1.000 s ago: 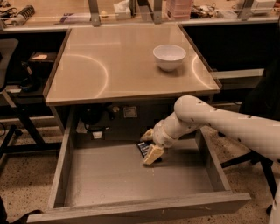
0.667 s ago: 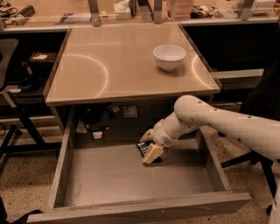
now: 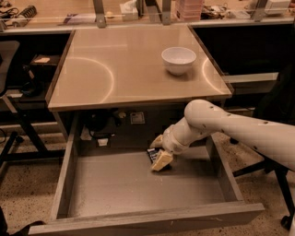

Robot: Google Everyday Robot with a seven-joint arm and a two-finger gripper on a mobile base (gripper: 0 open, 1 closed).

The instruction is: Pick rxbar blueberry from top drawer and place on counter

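Note:
The rxbar blueberry (image 3: 151,154) is a small dark navy bar lying on the pale bottom of the open top drawer (image 3: 138,220), near its back, right of centre. My gripper (image 3: 159,152) is down inside the drawer, right at the bar and partly covering it. The white arm reaches in from the right, under the counter's front edge. The counter (image 3: 115,69) is the glossy beige tabletop directly above the drawer.
A white bowl (image 3: 178,59) stands on the counter at the back right. A cluttered tan bench with metal posts (image 3: 99,13) runs behind the counter. Chair legs (image 3: 14,143) stand on the left and a dark chair (image 3: 276,110) on the right.

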